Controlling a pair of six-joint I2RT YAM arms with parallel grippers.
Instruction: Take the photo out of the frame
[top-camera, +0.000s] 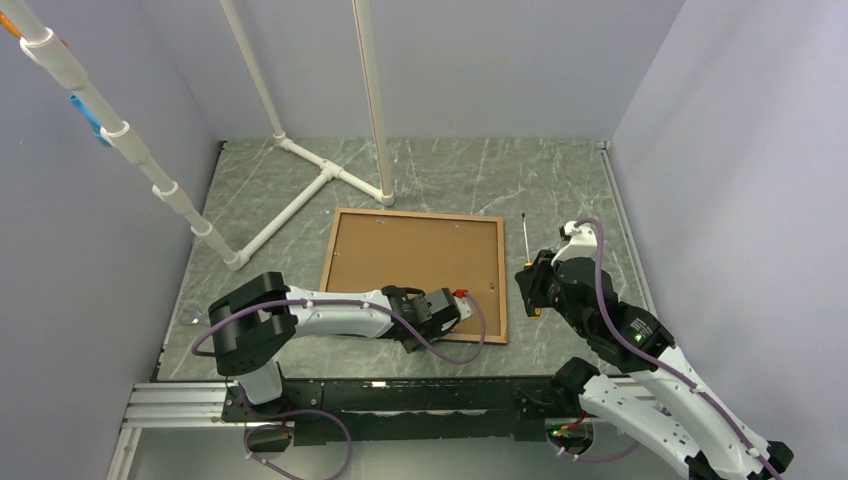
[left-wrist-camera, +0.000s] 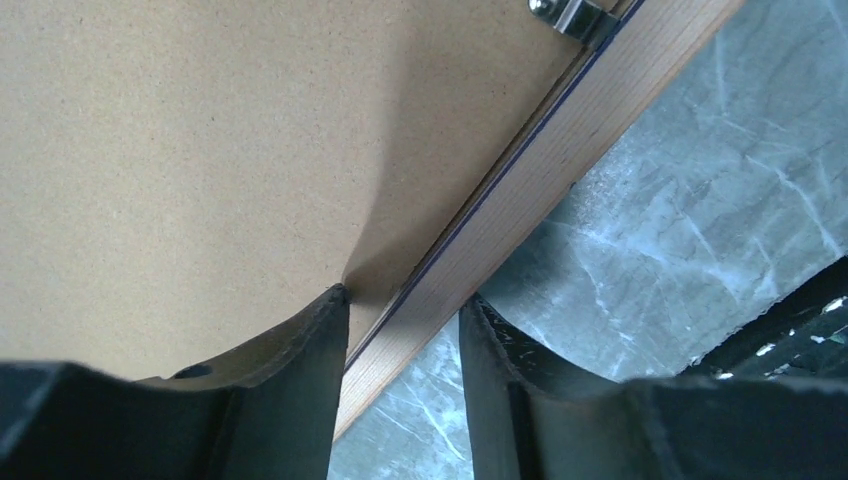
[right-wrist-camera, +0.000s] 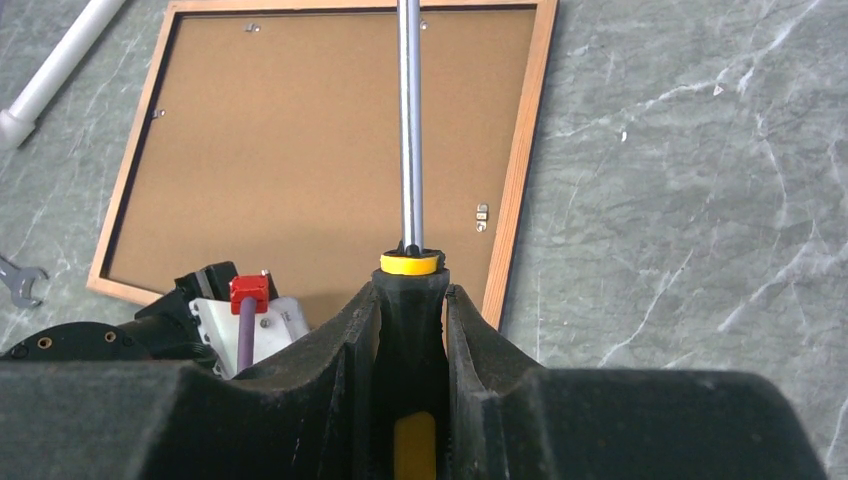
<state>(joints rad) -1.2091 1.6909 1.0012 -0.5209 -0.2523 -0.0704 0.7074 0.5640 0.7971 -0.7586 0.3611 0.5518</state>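
Note:
The frame (top-camera: 500, 280) lies face down on the table, its wooden back rail and brown backing board (top-camera: 415, 265) facing up. The photo is hidden under the board. My left gripper (top-camera: 462, 305) is open at the frame's near right edge. In the left wrist view it (left-wrist-camera: 405, 300) straddles the rail (left-wrist-camera: 560, 150), with one finger on the board and the other over the table. My right gripper (top-camera: 527, 285) is right of the frame and shut on a yellow-and-black screwdriver (right-wrist-camera: 408, 120). Its shaft points to the back, over the table.
A white pipe structure (top-camera: 300, 195) stands on the table behind and left of the frame. A small wrench (right-wrist-camera: 15, 280) lies left of the frame. Metal tabs (right-wrist-camera: 482, 217) hold the board in. Walls close in on both sides.

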